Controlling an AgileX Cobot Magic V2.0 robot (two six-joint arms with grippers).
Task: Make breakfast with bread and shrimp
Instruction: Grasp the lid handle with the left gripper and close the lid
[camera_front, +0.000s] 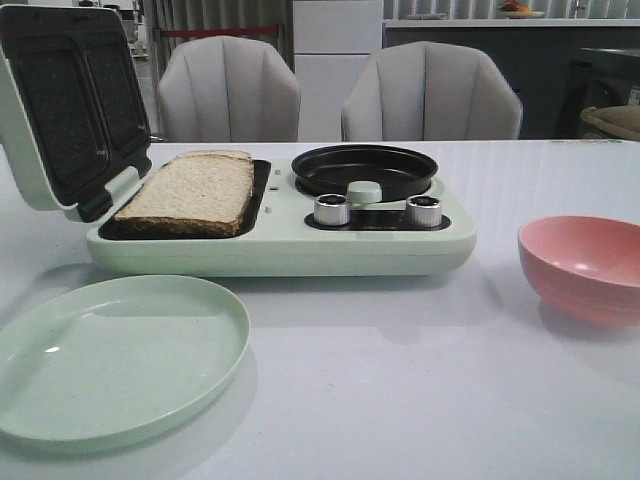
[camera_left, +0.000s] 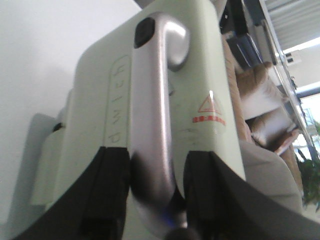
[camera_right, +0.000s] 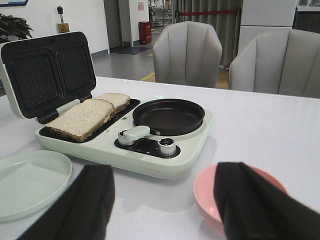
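Broadly, the white bench (camera_front: 400, 380) carries one pale green breakfast maker (camera_front: 280, 245) with its lid (camera_front: 60, 110) swung up and back. The left pincer (camera_left: 152, 190) sits astride the lid's silver handle (camera_left: 150, 115), a black finger on each side; whether the fingers actually press the handle I cannot tell. The right pincer (camera_right: 165, 200) hangs spread and empty above the bench, near the pink bowl (camera_right: 235, 195).

The step in hand looks like moving the lid on its hinge. To do it well, the handle should stay centred between the fingers and the arm should follow the hinge's arc rather than push straight, so the appliance does not slide on the bench.

Counted, from large to small: one appliance, one round green plate (camera_front: 110, 360) in front of it, one pink bowl to its right, one black frying pan (camera_front: 365, 170), two slices of the bread (camera_right: 82, 117) lying side by side in the sandwich tray, and two silver knobs (camera_front: 332, 210) with the pan's short green handle between them. No shrimp shows anywhere; both pan and bowl look empty.
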